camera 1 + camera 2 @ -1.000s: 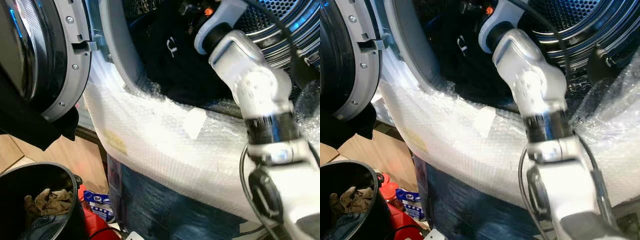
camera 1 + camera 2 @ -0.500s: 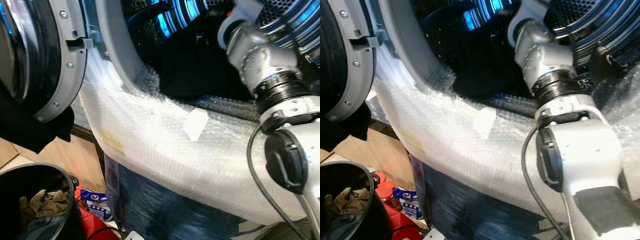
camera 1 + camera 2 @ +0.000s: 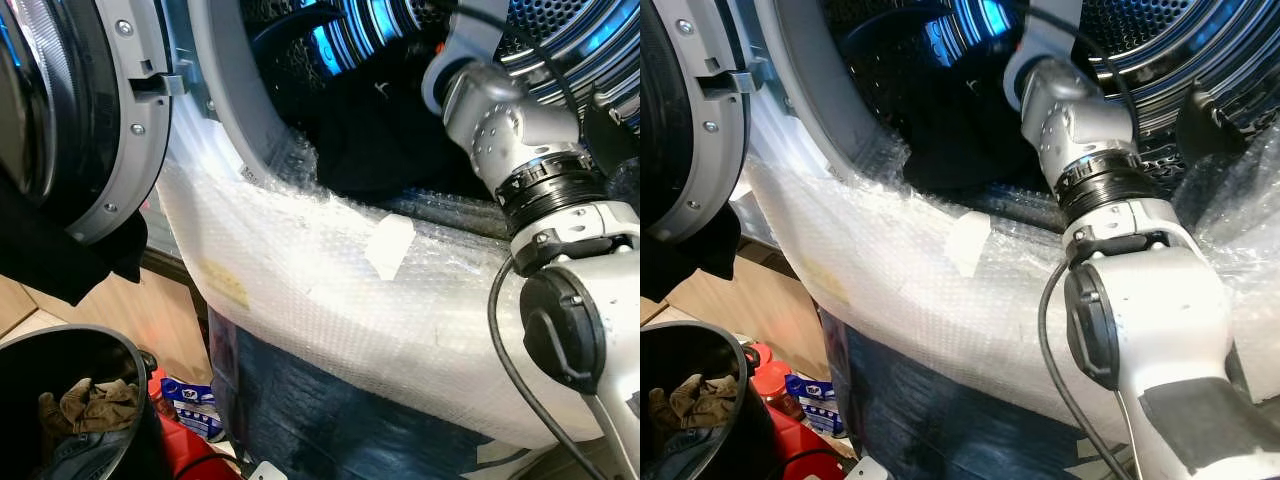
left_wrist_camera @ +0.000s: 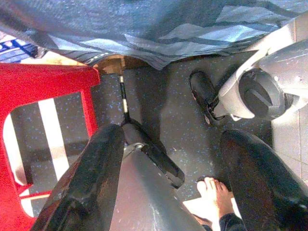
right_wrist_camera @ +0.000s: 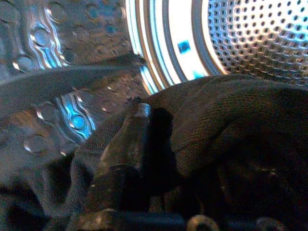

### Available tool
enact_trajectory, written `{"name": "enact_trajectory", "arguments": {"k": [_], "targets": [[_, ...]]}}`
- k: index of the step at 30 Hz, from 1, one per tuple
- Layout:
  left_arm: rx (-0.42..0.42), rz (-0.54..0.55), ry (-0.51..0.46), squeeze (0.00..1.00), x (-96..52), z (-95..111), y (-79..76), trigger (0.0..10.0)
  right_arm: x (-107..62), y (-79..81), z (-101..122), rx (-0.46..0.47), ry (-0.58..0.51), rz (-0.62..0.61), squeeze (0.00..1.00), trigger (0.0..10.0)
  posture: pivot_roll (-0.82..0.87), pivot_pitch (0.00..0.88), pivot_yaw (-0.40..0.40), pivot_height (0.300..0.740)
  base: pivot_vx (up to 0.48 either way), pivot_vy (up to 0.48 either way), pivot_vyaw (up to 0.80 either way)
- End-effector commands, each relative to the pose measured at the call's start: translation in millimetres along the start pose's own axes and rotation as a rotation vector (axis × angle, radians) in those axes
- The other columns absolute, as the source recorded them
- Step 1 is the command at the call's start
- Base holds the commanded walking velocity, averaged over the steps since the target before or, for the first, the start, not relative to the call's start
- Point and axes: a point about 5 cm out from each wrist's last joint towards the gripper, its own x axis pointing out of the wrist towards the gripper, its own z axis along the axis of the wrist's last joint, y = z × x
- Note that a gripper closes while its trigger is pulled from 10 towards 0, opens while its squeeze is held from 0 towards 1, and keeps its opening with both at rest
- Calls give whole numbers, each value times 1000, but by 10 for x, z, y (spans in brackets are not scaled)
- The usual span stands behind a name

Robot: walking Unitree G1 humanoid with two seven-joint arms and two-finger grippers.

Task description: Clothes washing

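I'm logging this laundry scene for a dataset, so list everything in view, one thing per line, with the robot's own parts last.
Washing machine drum: one, shiny perforated steel, behind the open port.
Washer door: one, grey-rimmed, swung open on the robot's left.
Dark garment: one, black, lying in the drum.
Bubble wrap: one sheet, white, covering the machine's front below the port.
Bin: one, black, low on the left, with a brownish cloth inside.
Red stool: one, on the floor beside the machine.
Bare foot: one, a person's, on the dark floor.
Right gripper: inside the drum, black finger pressed into the garment.
Left gripper: hanging idle above the floor, fingers apart.
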Motion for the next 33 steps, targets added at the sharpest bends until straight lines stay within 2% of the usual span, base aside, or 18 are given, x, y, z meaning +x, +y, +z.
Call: {"name": "enact_trajectory", "arguments": {"k": [1,7,11,12,13,14,15,19,22,27,33], "targets": [[-2,-6,20,0,-2,-51,-4,10000,-87,-72,91,-16,-28,-40,1000,10000,-157,0,-45,740,0,0,0],[8,-9,19,0,-3,-33,2,10000,-329,-58,128,-24,-57,-18,1000,10000,-172,0,-37,740,0,0,0],[11,-9,23,0,-5,-50,10,10000,-578,-251,208,7,-99,-55,1000,10000,-176,8,-29,740,0,0,0],[13,-9,23,0,-6,-50,12,10000,-672,-224,220,35,-104,15,1000,10000,-177,11,-28,740,0,0,0],[13,-9,23,0,-6,-50,12,10000,-672,-224,220,35,-104,15,1000,10000,-177,11,-28,740,0,0,0],[15,-10,22,0,-6,-43,14,10000,-786,-136,221,71,-119,131,1000,10000,-178,16,-28,740,0,0,0],[16,-10,22,0,-6,-42,14,10000,-829,-108,222,90,-126,164,1000,10000,-178,16,-28,740,0,0,0],[15,-9,23,0,-8,-43,21,10000,-925,-183,89,89,-70,78,1000,10000,-184,21,-18,740,0,0,0],[21,-11,23,0,-7,-35,21,10000,-946,-193,37,98,-49,66,1000,10000,-184,21,-18,740,0,0,0],[12,-8,24,0,-8,-45,25,10000,-1070,-255,95,113,-74,68,1000,10000,-174,26,-23,740,0,0,0],[16,-12,24,0,-7,-44,16,10000,-1163,-286,118,88,-107,85,1000,10000,-181,24,-22,740,0,0,0]]}}
